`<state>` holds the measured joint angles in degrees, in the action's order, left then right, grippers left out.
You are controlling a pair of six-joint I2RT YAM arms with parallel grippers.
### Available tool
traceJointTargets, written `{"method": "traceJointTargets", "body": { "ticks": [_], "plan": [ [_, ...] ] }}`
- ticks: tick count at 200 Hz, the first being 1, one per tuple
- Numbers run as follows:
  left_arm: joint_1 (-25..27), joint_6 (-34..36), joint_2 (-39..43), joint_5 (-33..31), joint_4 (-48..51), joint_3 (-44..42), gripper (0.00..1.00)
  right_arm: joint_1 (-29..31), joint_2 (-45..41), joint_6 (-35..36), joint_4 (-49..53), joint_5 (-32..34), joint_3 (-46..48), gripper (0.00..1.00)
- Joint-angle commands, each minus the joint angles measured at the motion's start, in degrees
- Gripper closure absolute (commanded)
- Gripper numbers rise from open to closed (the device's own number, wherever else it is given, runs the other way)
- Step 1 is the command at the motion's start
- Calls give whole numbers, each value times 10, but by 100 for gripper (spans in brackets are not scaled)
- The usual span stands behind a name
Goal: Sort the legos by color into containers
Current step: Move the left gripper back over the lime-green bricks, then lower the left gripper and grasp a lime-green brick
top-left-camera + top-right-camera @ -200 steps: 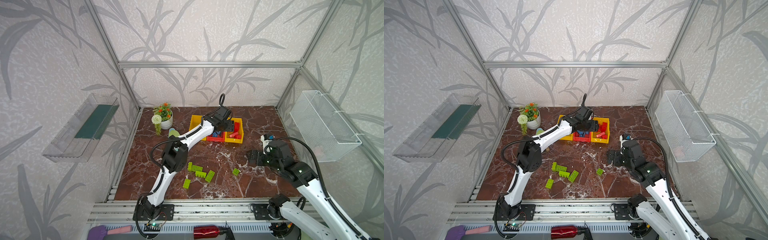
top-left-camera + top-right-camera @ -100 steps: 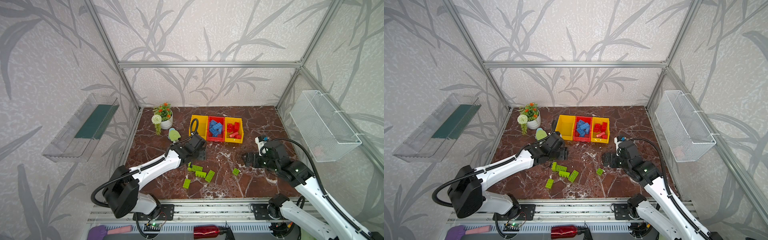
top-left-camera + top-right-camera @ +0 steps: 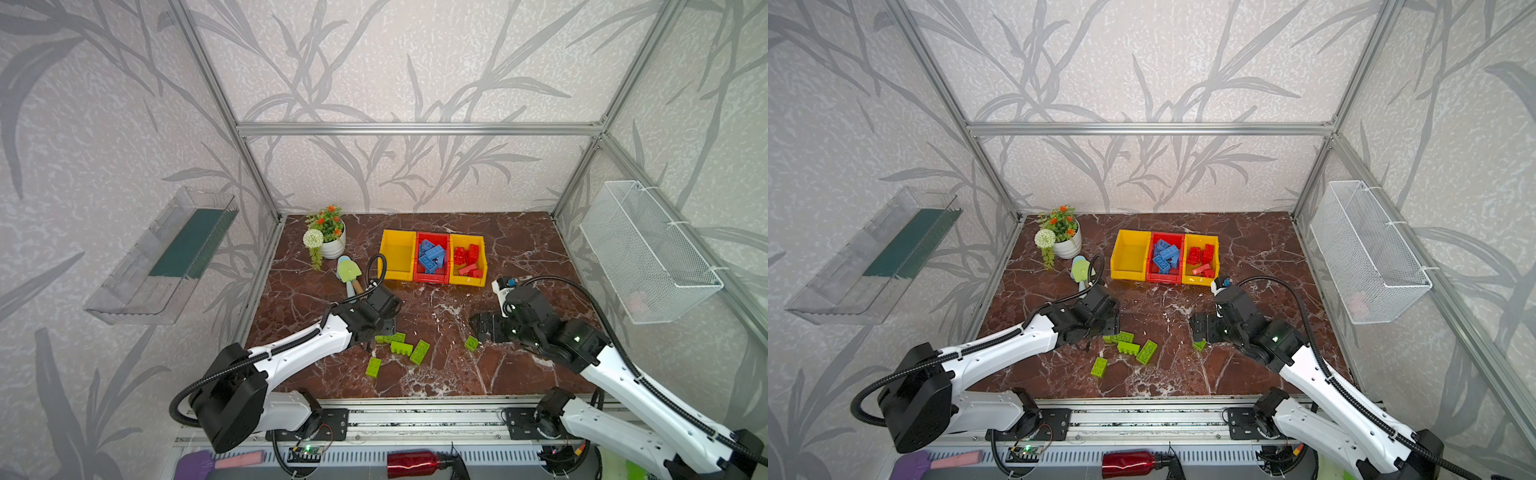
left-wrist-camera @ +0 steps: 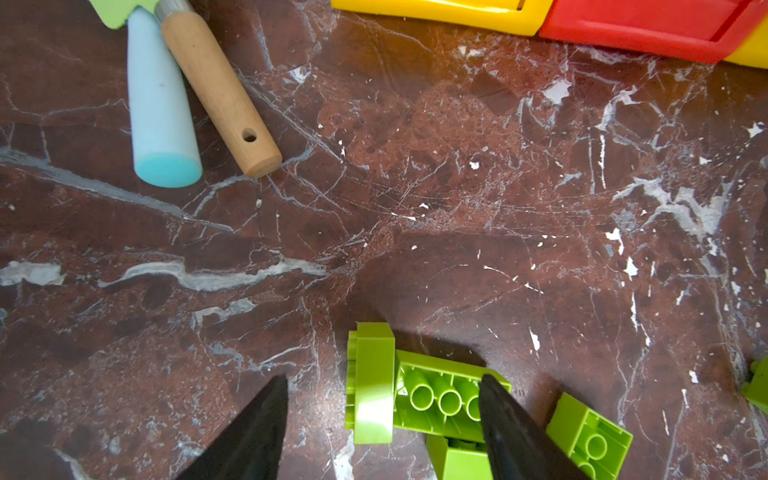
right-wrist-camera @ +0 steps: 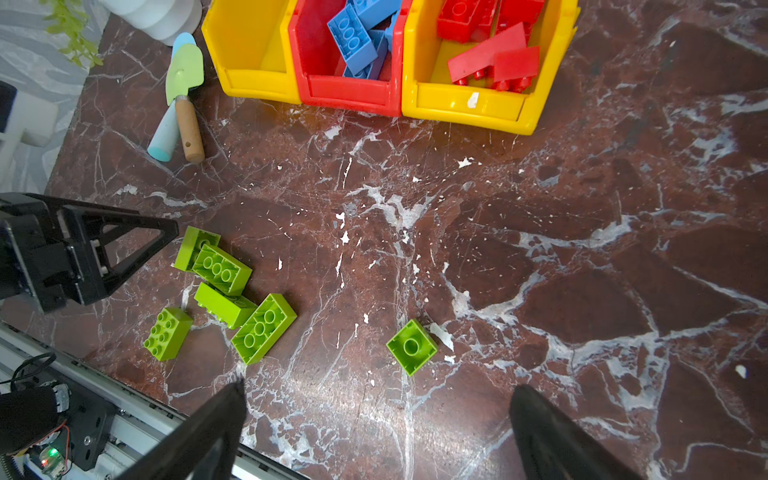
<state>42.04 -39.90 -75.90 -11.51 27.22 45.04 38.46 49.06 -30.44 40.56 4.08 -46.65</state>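
Note:
Several lime green legos (image 3: 401, 347) lie clustered near the table's front; a small one (image 3: 471, 343) lies apart to their right. My left gripper (image 4: 382, 380) is open and low over the cluster, its fingers on either side of a green brick standing on edge (image 4: 372, 386) and an overturned one (image 4: 440, 399), with a gap on one side. My right gripper (image 5: 378, 386) is open and empty, close behind the small green lego (image 5: 411, 347). The containers stand at the back: an empty yellow bin (image 3: 397, 253), a red bin (image 3: 430, 279) holding blue legos, a yellow bin (image 3: 467, 280) holding red ones.
A green toy trowel (image 3: 349, 272) and a blue-handled tool lie left of the bins, beside a white flower pot (image 3: 332, 247). A white wire basket (image 3: 648, 249) hangs on the right wall, a clear tray (image 3: 166, 253) on the left wall.
My left arm has swung back from over the bins and come down over the green cluster. My right gripper has crept left toward the small green lego.

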Motion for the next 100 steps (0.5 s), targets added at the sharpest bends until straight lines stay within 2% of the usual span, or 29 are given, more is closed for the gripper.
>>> {"method": "traceJointTargets", "body": {
  "ticks": [1, 48, 100],
  "plan": [
    [-11, -1, -16, -5, -15, -8, 29, 4, 1, -9, -3, 17, -18, 1],
    [-28, -1, -49, 14, -25, -14, 34, 5, 6, -10, -7, 21, -15, 1],
    [-31, -17, -50, 35, -38, -43, 37, 5, 19, -9, -17, 16, -13, 1]
  ]
}}
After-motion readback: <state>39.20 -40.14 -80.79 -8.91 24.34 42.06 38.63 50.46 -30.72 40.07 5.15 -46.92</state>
